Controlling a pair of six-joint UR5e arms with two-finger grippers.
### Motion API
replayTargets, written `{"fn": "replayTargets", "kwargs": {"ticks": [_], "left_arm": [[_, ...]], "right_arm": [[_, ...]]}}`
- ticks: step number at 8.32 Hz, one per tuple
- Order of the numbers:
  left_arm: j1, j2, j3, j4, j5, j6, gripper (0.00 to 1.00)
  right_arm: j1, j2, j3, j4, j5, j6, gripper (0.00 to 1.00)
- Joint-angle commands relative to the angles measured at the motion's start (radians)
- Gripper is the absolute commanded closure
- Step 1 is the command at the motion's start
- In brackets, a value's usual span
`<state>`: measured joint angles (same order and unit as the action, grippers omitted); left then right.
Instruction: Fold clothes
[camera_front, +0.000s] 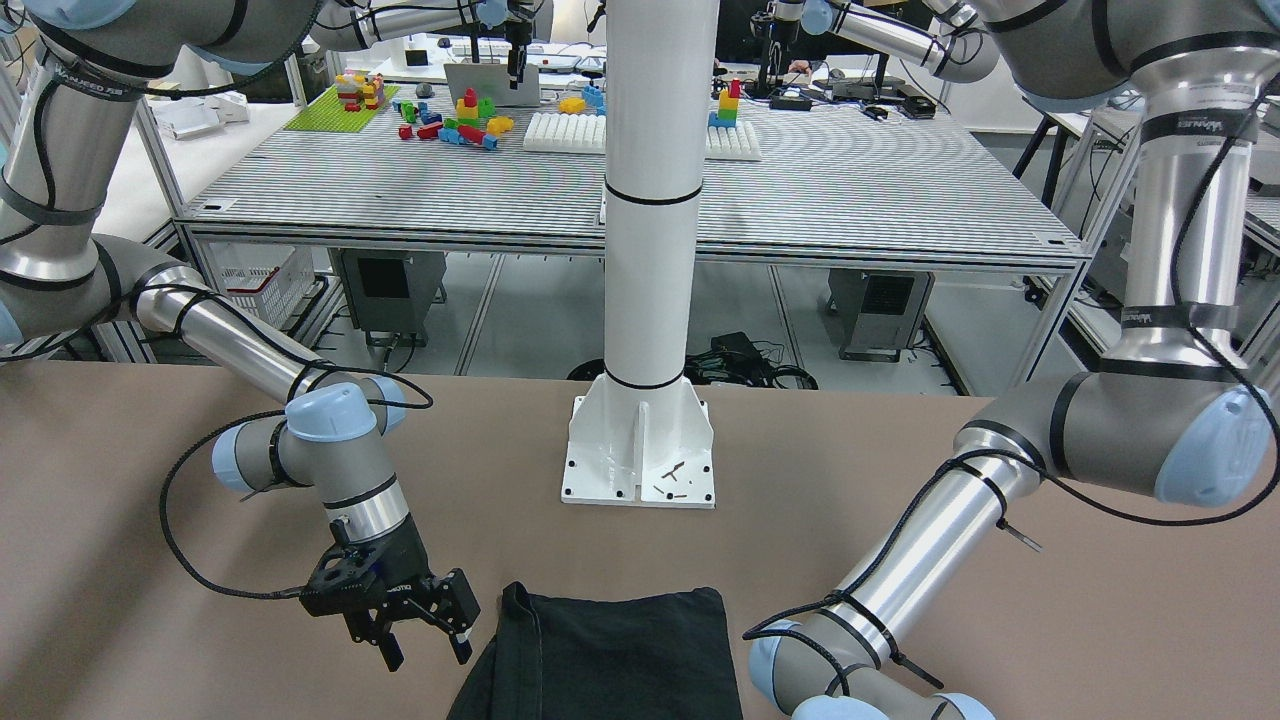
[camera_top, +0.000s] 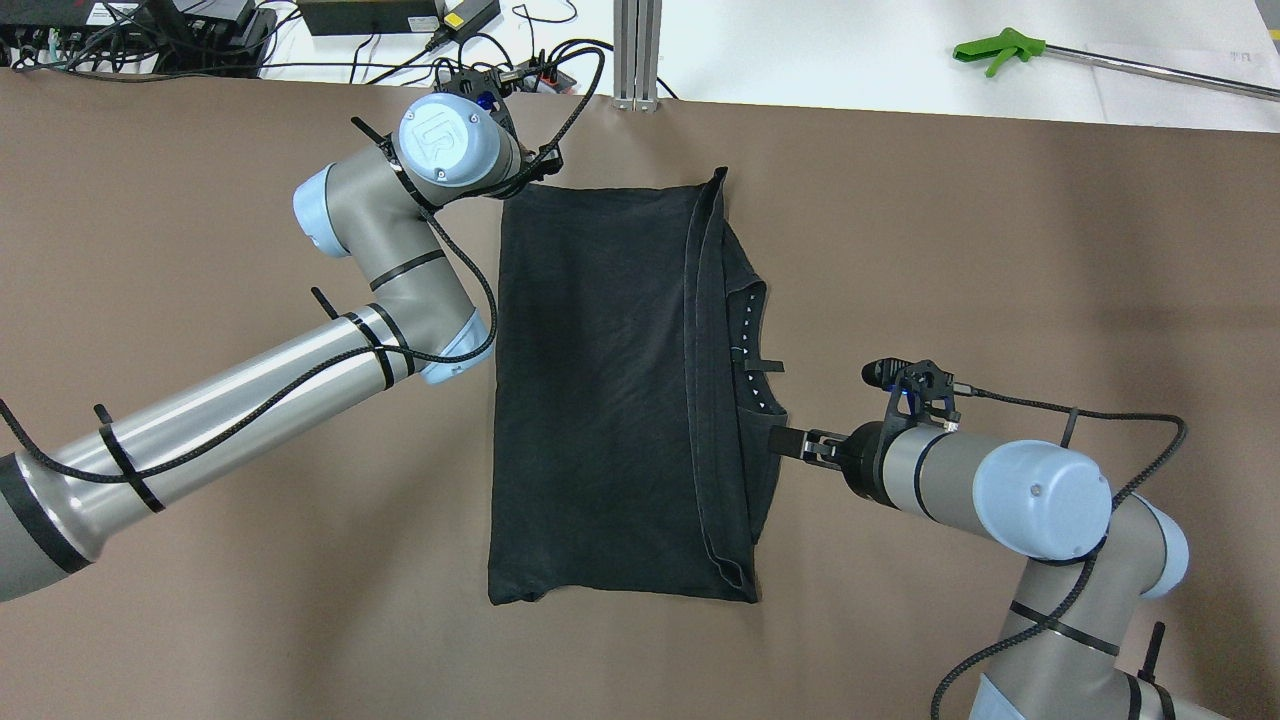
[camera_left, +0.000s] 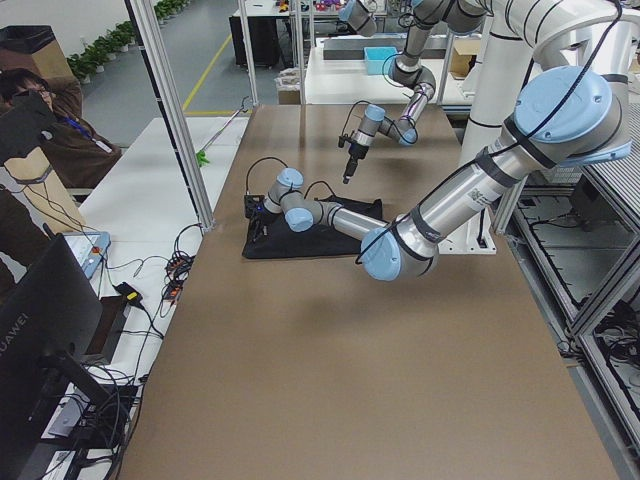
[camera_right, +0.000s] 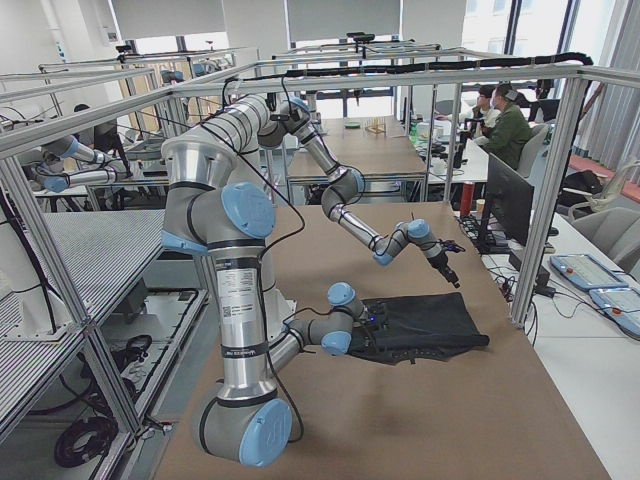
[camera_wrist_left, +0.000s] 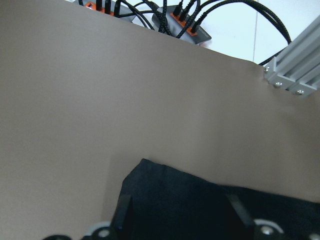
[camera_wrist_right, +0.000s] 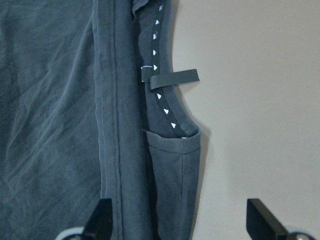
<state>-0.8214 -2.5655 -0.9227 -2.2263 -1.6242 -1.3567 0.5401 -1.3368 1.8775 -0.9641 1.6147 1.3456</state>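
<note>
Overhead exterior: black clothes (camera_top: 600, 400) lie flat on the brown table (camera_top: 1000, 250), folded lengthwise.
The right gripper (camera_top: 785, 441) sits at the collar-side edge. Front-facing: its fingers (camera_front: 457, 628) spread, just beside the clothes. Left wrist: the left gripper (camera_wrist_left: 177, 210) is parted over a corner of the clothes. Right wrist: fingers wide apart, collar edge between.

Brightness: you have bright, even room light in every view.
Shadows: soft and faint; a thin one edges the clothes (camera_wrist_right: 50, 100) on the table (camera_wrist_right: 260, 100).
Glare: white streaks run along the left arm (camera_top: 230, 395).
Dark detail: overhead, the black fabric reads nearly flat; your right wrist view shows its folds.
Focus: the right gripper (camera_wrist_right: 181, 220) is blurred at the frame's bottom.
Moiré: rings ripple across the ribbed far bench (camera_front: 880, 180).
</note>
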Motion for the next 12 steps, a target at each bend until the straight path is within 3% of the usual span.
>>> {"fn": "replayTargets", "kwargs": {"ticks": [1, 3, 6, 9, 12], "left_arm": [[-0.027, 0.007, -0.067, 0.008, -0.094, 0.019, 0.05], [-0.044, 0.007, -0.096, 0.002, -0.13, 0.016, 0.06], [-0.071, 0.017, -0.133, 0.001, -0.193, 0.018, 0.05], [-0.074, 0.025, -0.13, 0.001, -0.197, 0.021, 0.05], [-0.084, 0.031, -0.124, 0.001, -0.195, 0.028, 0.05]], "right_arm": [[0.006, 0.141, -0.058, -0.154, -0.091, -0.095, 0.06], [0.006, 0.235, -0.16, -0.156, -0.162, -0.161, 0.06], [0.027, 0.393, -0.395, -0.143, -0.226, -0.31, 0.06], [0.05, 0.455, -0.448, -0.156, -0.245, -0.338, 0.08], [0.049, 0.534, -0.586, -0.159, -0.246, -0.335, 0.07]]}}
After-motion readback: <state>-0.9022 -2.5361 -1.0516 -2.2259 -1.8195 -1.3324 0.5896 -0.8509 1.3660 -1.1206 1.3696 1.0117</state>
